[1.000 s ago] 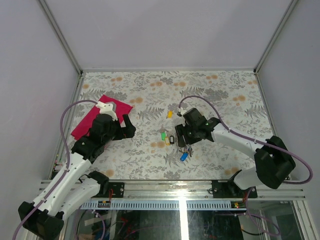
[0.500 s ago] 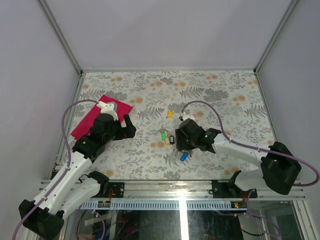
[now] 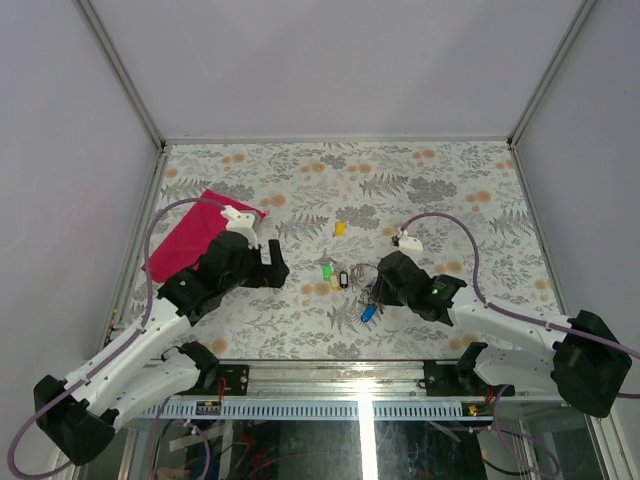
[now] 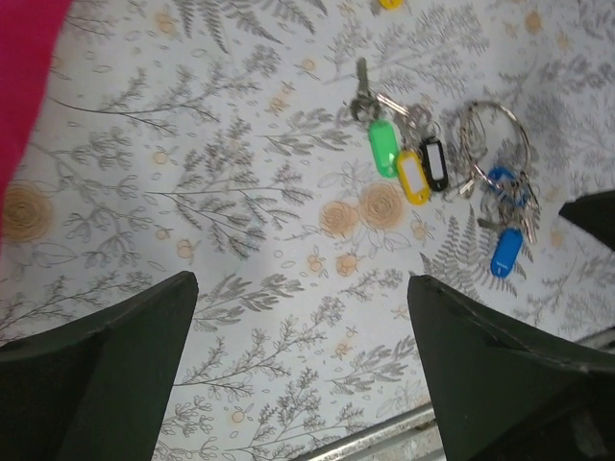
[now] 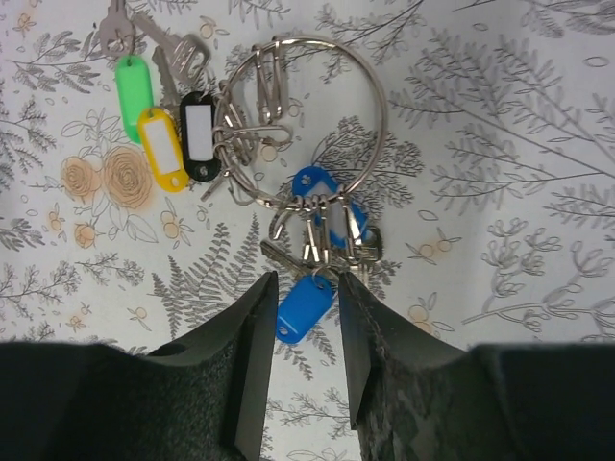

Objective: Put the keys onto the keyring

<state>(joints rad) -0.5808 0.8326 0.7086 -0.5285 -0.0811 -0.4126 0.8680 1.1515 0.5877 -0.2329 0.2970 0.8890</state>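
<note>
Silver wire keyring (image 5: 382,115) round; right tool (image 5: 306,283) narrow above blue-tagged keys (image 5: 332,230), left tool (image 4: 300,288) wide.

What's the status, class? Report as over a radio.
Left gripper open, hovering clear. Right gripper jaws narrow, hovering above blue tag; no grip. Keyring lying flat. Nothing in the way.

Shiny metal keyring (image 5: 381,120); glossy plastic-tagged keys (image 5: 306,309)

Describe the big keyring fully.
The keyring is a thin silvery wire loop, seemingly metal, lying flat on the floral table cover. Smaller rings are threaded on it beside a black tag. Keys with blue tags are strung on the side nearest the right tool, which hovers above one blue tag, clear of the loop.
</note>
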